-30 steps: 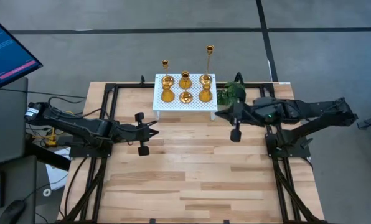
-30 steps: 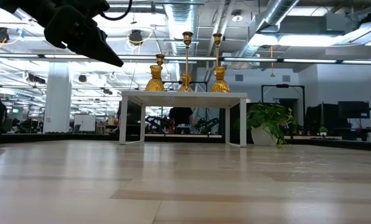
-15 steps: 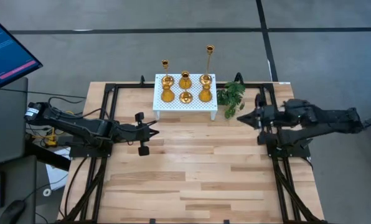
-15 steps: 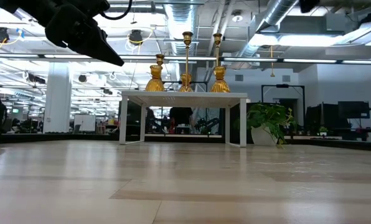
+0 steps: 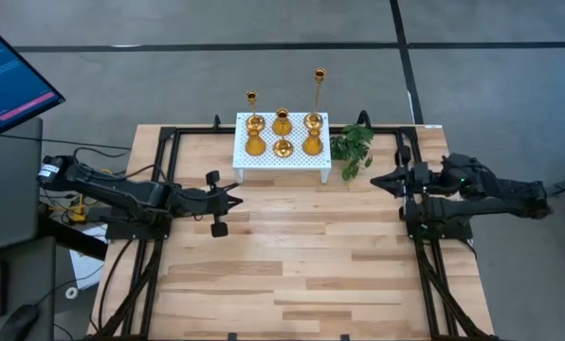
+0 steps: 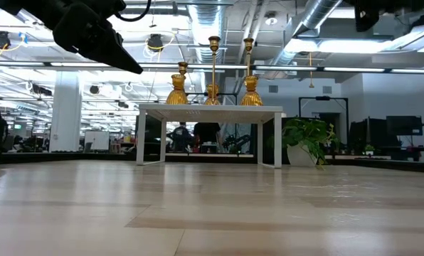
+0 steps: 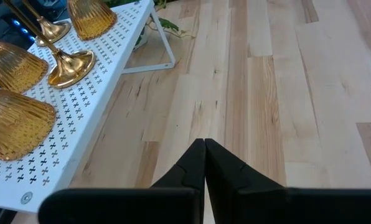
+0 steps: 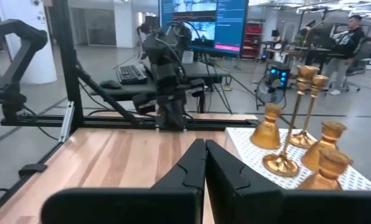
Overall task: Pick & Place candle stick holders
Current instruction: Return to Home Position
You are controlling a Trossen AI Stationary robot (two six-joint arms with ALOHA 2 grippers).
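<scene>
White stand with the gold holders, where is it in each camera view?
High view: white stand top centre.
Low view: centre, standing on its legs.
Left wrist view: left side.
Right wrist view: lower right.
Shared landmark: the gold holders standing on it.

Bright even light, white ceiling lamps [image 6: 319, 45] glaring, faint shadows on pale wooden desk [image 5: 292, 256], gold candle stick holders [image 5: 282, 148] glinting.
</scene>
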